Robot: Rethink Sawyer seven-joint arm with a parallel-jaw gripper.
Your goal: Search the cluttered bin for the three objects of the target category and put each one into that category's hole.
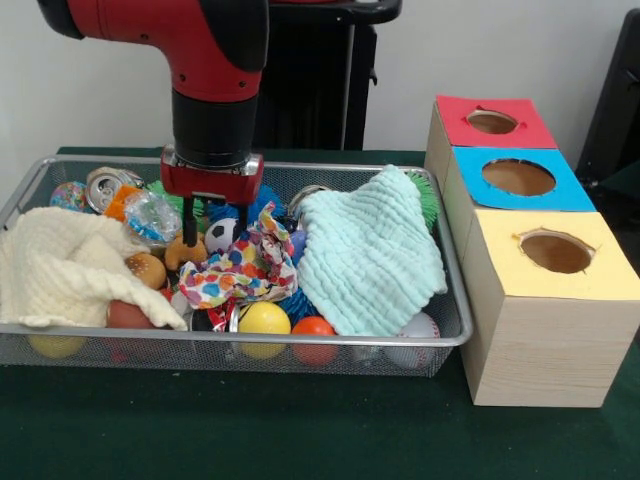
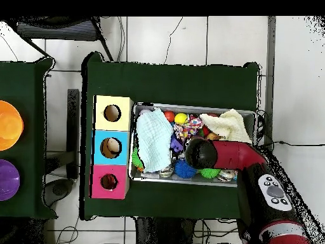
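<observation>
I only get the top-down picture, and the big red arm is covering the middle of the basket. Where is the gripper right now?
Observer: The gripper is down inside the bin, between the cream cloth and the pale green cloth.
Operator: Is it holding something?
Observer: It looks open. Its fingers stand apart, with a black-and-white ball between them.
Operator: Is there a soft toy near it?
Observer: A small orange-brown thing lies at one fingertip, but I cannot tell what it is.
</observation>
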